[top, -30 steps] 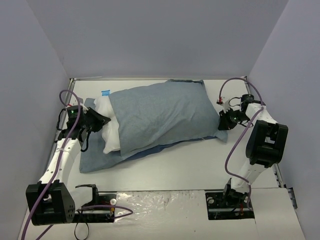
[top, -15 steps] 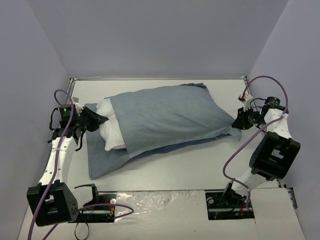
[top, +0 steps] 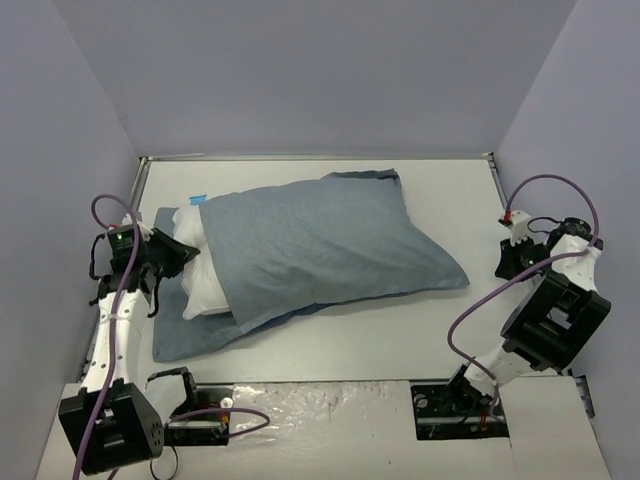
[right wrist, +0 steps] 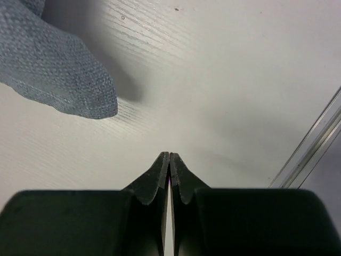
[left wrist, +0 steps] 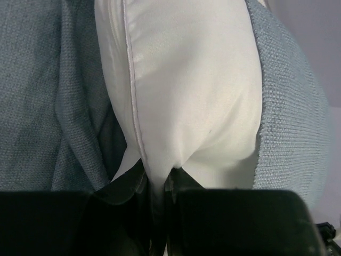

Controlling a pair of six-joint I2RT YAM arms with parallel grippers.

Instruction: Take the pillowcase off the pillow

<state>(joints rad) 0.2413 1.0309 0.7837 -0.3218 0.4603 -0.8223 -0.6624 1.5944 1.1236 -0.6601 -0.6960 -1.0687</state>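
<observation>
The blue pillowcase lies across the middle of the table, still round most of the white pillow, whose left end sticks out of the open mouth. My left gripper is shut on that end; in the left wrist view its jaws pinch the pillow at its seamed edge, with pillowcase cloth on both sides. My right gripper hovers shut and empty to the right of the pillowcase's far corner. The right wrist view has that corner lying free on the table, well ahead of the shut gripper.
A metal rail runs along the table's right edge, close to the right gripper. A small blue tape mark sits behind the pillow's left end. A loose lower flap of pillowcase spreads toward the left arm's base. Crinkled film covers the near edge.
The right gripper pulled the pillowcase corner to the right, then lost it and moved on right, empty. The left gripper drew the pillow left, and the whole bundle slid left.
</observation>
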